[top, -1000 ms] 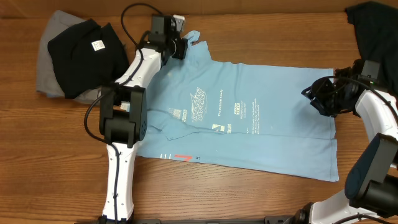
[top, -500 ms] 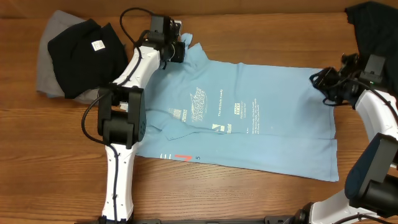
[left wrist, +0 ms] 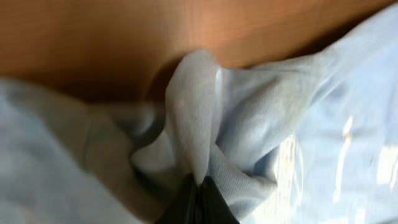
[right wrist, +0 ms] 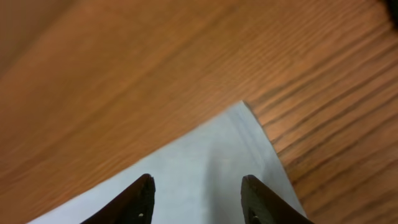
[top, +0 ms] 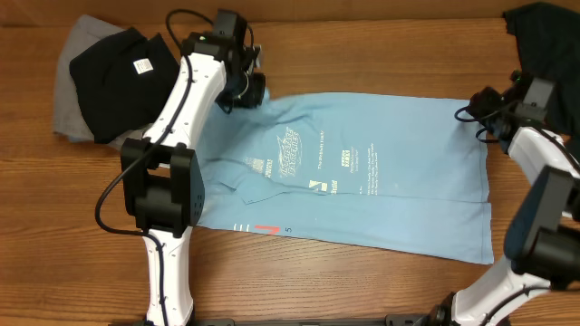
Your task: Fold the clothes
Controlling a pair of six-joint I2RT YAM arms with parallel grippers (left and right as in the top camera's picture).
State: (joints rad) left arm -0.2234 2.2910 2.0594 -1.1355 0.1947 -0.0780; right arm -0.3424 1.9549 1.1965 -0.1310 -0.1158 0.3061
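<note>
At upper left, the left hand (top: 245, 89) pinched a bunched edge of the light blue T-shirt (top: 381, 181) (flat on the table (top: 362, 285)), probably to start a fold. The right hand (right wrist: 198, 182) hovered spread above its upper-right corner.

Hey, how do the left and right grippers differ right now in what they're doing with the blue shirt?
The left gripper is shut, pinching a bunched-up fold of the blue shirt; the right gripper is open over a flat corner, gripping nothing. The left gripper is at the shirt's far left end, the right gripper at its far right corner. Both sit at the shirt's far edge.
</note>
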